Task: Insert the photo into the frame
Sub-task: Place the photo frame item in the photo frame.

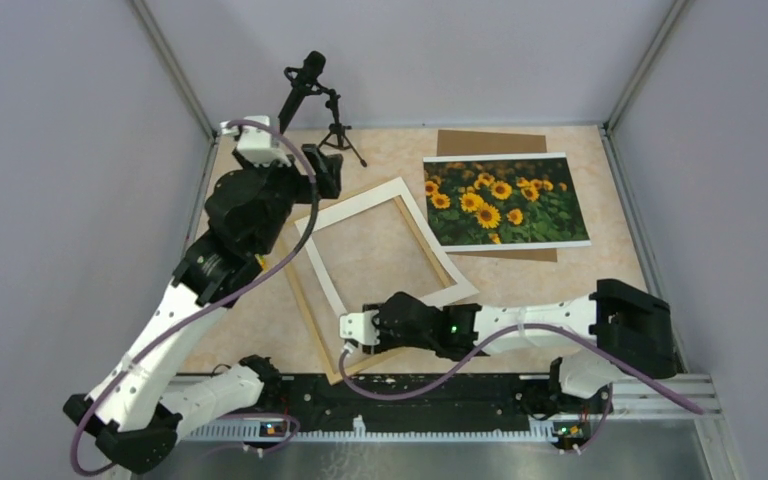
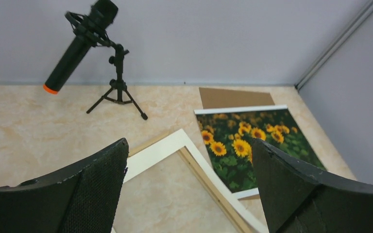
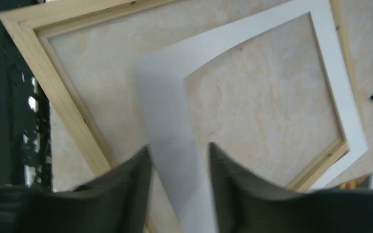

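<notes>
White mat askew over frame, microphone behind

**Mat and arms crowding the frame, photo lying clear**

The white mat is lying askew across the frame, overhanging its 3 o'clock rail. The left arm is hanging over the 10 o'clock corner. The right gripper is blocking the 6 o'clock rail. The microphone stand is occupying 11 o'clock. The photo at 1 o'clock is lying uncovered, with bare tabletop showing below it.
</notes>
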You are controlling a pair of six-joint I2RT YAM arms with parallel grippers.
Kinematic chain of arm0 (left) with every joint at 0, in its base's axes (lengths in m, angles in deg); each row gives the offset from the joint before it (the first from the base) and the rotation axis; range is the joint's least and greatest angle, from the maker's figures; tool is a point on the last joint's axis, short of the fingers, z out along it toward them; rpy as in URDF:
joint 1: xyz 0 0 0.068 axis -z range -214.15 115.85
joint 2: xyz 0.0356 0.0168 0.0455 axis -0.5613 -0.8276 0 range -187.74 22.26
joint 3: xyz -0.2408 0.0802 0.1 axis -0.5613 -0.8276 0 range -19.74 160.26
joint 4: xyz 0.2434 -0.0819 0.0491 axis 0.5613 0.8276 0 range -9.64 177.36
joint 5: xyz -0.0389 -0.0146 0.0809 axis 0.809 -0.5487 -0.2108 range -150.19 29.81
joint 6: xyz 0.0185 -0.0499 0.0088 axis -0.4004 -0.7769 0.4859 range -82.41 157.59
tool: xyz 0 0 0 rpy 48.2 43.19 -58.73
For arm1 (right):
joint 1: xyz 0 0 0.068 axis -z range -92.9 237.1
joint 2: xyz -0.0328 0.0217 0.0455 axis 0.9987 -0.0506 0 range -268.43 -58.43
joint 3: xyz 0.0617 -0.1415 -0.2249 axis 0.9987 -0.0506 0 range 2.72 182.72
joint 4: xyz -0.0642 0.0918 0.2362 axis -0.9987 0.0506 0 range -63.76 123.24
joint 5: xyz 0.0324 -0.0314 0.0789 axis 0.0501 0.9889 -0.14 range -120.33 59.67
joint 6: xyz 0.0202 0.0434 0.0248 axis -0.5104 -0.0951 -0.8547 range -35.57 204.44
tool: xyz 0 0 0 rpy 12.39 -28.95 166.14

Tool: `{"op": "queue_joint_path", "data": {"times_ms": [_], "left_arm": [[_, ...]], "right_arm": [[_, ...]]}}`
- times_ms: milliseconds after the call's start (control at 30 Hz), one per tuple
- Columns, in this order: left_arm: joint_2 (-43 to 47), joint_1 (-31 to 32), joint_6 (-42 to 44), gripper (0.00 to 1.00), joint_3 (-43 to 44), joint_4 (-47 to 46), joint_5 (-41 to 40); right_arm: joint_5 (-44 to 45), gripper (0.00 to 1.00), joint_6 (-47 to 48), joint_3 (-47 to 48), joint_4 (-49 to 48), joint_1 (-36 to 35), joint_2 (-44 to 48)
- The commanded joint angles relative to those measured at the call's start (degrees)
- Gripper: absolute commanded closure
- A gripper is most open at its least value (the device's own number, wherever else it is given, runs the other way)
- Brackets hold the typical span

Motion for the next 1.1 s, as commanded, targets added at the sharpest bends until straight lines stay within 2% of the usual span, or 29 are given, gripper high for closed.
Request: {"op": "queue_joint_path", "data": {"times_ms": [0, 67, 200, 333, 467, 667, 800, 900, 1067], "left_arm": [[-2.1, 0.1, 4.5, 0.01, -1.1, -5.0, 1.9], [-1.8, 0.1, 5.6, 0.01, -3.4, -6.8, 0.5], [0.0, 0.1, 7.8, 0.01, -10.0, -10.7, -1.2], [-0.8, -0.9, 9.3, 0.01, -10.8, -10.0, -3.6], [0.5, -3.4, 7.9, 0.01, -13.4, -11.5, -1.7], [1.3, -4.4, 6.7, 0.01, -14.1, -11.4, -0.4], [1.4, -4.4, 6.5, 0.01, -14.2, -11.2, 0.0], [1.6, -4.4, 6.1, 0.01, -14.3, -11.1, 0.7], [1.9, -4.4, 5.6, 0.01, -14.4, -11.1, 1.8]], "right_arm": [[7.1, 0.39, -4.2, 2.1, -4.0, -2.0, -3.1], [10.5, 0.21, -6.0, 2.3, -3.1, -3.0, -3.9], [11.1, 0.02, -13.5, 1.8, 0.3, -4.6, -1.0], [13.4, 0.01, -23.7, 1.1, 3.8, -4.6, 5.0], [15.8, 0.01, -32.0, 1.1, 5.3, -2.7, 9.2], [6.8, 0.01, -52.6, -2.4, 7.4, 16.3, 13.2], [-13.7, 0.01, -62.5, -8.1, 6.3, 37.4, 14.9], [-25.2, 0.01, -65.2, -13.1, 2.5, 48.9, 16.6], [-38.1, 0.02, -65.1, -17.9, -1.6, 62.9, 14.2]]}}
